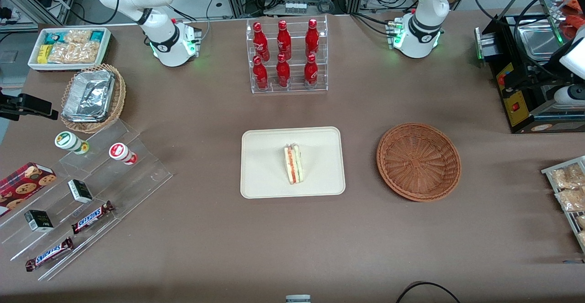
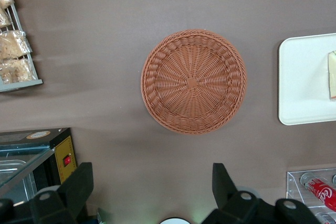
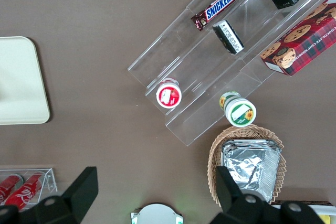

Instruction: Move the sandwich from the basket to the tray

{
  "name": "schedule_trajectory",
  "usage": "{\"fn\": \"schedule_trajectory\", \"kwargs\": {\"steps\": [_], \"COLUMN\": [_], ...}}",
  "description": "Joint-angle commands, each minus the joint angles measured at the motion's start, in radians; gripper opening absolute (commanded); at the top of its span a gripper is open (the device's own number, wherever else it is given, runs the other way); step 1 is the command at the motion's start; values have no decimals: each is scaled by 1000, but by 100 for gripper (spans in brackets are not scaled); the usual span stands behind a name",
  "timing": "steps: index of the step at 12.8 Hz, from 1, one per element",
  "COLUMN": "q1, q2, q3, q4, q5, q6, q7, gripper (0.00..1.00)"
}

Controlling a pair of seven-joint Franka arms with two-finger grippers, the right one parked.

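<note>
My gripper (image 2: 149, 190) hangs high above the bench with its jaws spread wide and empty. Off to its side the basket (image 2: 193, 81) sits bare. The sandwich (image 1: 294, 163) already lies on the tray (image 1: 265, 175), sideways from me, toward the parked arm.

Cream tray (image 1: 265, 166); reddish-brown woven basket (image 1: 418, 161); black pincer (image 2: 152, 184).

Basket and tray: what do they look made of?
Basket: woven wicker or a plastic imitation, reddish-brown, slight sheen; spoke-and-weave pattern shows plainly in the wrist view. Empty.
Tray: matte cream, faintly speckled, rounded rim; looks like moulded fibre or matte plastic, can't tell which. Sandwich lies on it.
End effector is open above the table, holding nothing.
</note>
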Motion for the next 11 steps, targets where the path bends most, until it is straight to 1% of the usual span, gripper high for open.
{"fn": "schedule_trajectory", "kwargs": {"steps": [1, 5, 11], "q1": [1, 1, -1], "q2": [35, 41, 56], "q3": [0, 0, -2], "q4": [63, 67, 51], "q5": [-11, 3, 8], "q6": [-10, -12, -15], "q7": [9, 6, -57], "gripper": [100, 100, 100]}}
